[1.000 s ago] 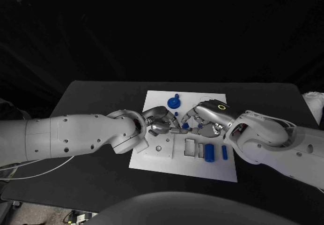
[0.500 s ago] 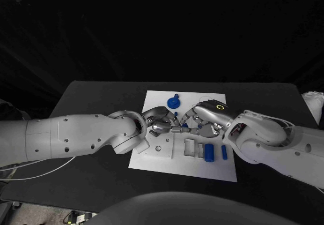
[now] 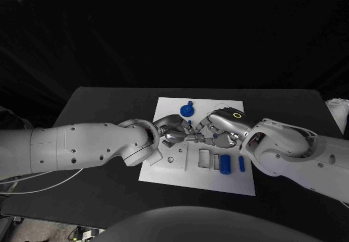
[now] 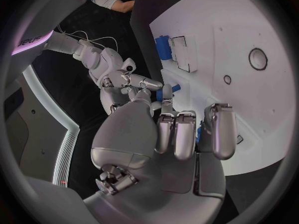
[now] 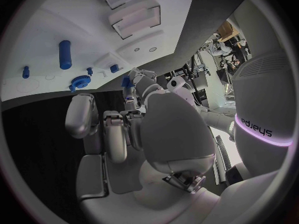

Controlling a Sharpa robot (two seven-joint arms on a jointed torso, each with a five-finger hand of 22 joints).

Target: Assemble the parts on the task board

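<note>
Both robot hands meet over the middle of the task board (image 3: 169,174), fingertips nearly touching. The left robot hand (image 3: 170,132) and the right robot hand (image 3: 217,132) close in on a small blue part (image 3: 199,135) between them. In the left wrist view that blue part (image 4: 167,91) sits right at the meeting fingertips, so a pinch looks likely, but which robot hand bears it I cannot tell; fingers on both are curled inward, not spread.

My read: this is a hand-over or a joint alignment of the small piece above the board. To do it well, one robot hand should hold firm while the other takes a clean grip, with no release until the second pinch is secure. Keep the piece low over the board, so a slip lands on the plate and not on the black counter (image 3: 95,108). Then line it up square to its seat before pressing.

Now the recesses. Just nearer the robot than the right robot hand lie rectangular pockets in the board: one pocket (image 3: 204,157) looks bare, the next looks bare too. Beside those a blue cylinder (image 3: 226,164) lies on its side, and a thinner blue pin (image 3: 241,163) beyond it. On the far side of the hands a blue gear (image 3: 187,109) sits on the board. Close to the left robot hand is a round hole (image 3: 170,160), nothing in it.
</note>
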